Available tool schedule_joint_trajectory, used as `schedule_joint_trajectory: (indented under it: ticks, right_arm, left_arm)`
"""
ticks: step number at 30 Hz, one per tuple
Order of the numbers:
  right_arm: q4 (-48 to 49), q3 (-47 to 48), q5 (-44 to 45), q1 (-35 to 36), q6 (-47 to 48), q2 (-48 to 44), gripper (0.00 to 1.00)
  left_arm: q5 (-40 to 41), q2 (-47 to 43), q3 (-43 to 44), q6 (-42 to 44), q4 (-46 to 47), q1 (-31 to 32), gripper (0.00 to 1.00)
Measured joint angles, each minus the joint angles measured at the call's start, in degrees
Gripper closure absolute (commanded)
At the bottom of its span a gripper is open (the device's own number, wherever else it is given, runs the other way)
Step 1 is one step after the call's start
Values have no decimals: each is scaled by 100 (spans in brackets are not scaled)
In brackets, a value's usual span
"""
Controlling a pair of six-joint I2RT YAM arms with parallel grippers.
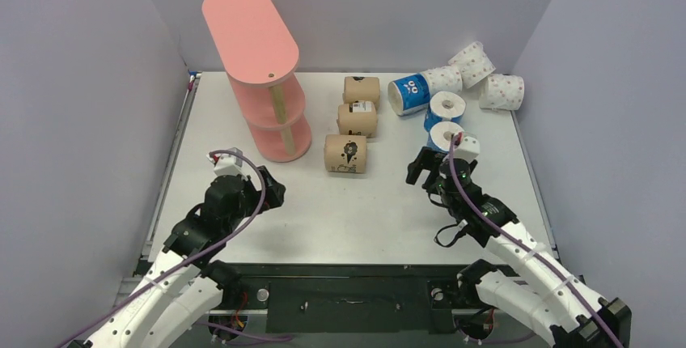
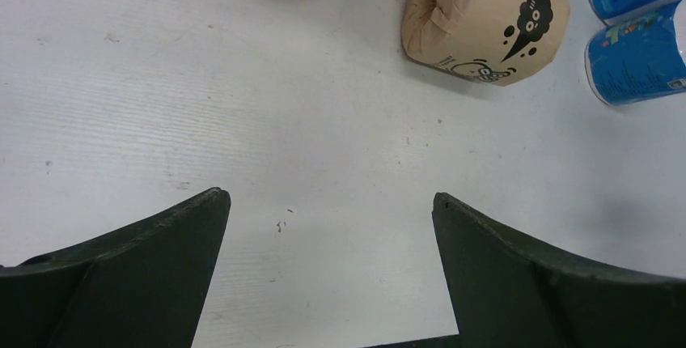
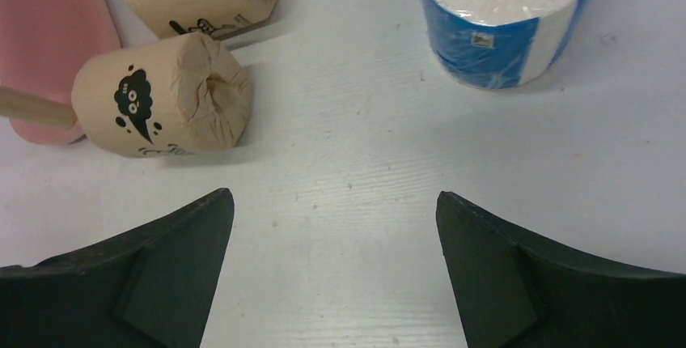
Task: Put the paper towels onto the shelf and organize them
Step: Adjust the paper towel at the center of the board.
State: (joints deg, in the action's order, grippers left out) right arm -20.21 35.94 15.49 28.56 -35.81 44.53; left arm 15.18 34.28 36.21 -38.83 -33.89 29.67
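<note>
Left gripper (image 2: pixel 328 202) and right gripper (image 3: pixel 332 198) hover spread wide and empty over the white table (image 1: pixel 388 210). All nine wrapped paper towel rolls (image 1: pixel 358 119) lie unshelved, to the right of the tall salmon-pink three-tier shelf (image 1: pixel 251 32). The nearest brown roll (image 1: pixel 346 154), lying between both arms, looks best placed for first pickup.

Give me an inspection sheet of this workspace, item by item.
Surface: white table, lightly scuffed.
Job's things: pink shelf upright at far left, no roll seen on it; three brown rolls lying in a column beside it; three blue rolls and three dotted white rolls clustered at far right.
Clutter: nothing seen.
Grippers: left pincer and right pincer open, holding nothing, above the table.
Cables: a purple cable trails back from each pincer.
Surroundings: plain grey walls on three sides.
</note>
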Motion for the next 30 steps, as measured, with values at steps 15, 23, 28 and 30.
schedule_joint_trajectory:
  ticks: [15, 23, 28, 30]
  right_arm:
    - [1075, 210, -155, 754, -380, 1661, 10]
    - [2328, 341, -1075, 562, -841, 2839, 18]
    - [3268, 452, -1808, 153, -1281, 3567, 24]
    - [3526, 529, -2026, 48, -1403, 3834, 26]
  left_arm:
    - [59, -337, -273, -122, 385, 452, 4]
    - [-46, -184, -308, -247, 461, 452, 4]
    - [-50, -299, -308, -269, 452, 452, 4]
    - [-48, -417, -308, -273, 450, 452, 4]
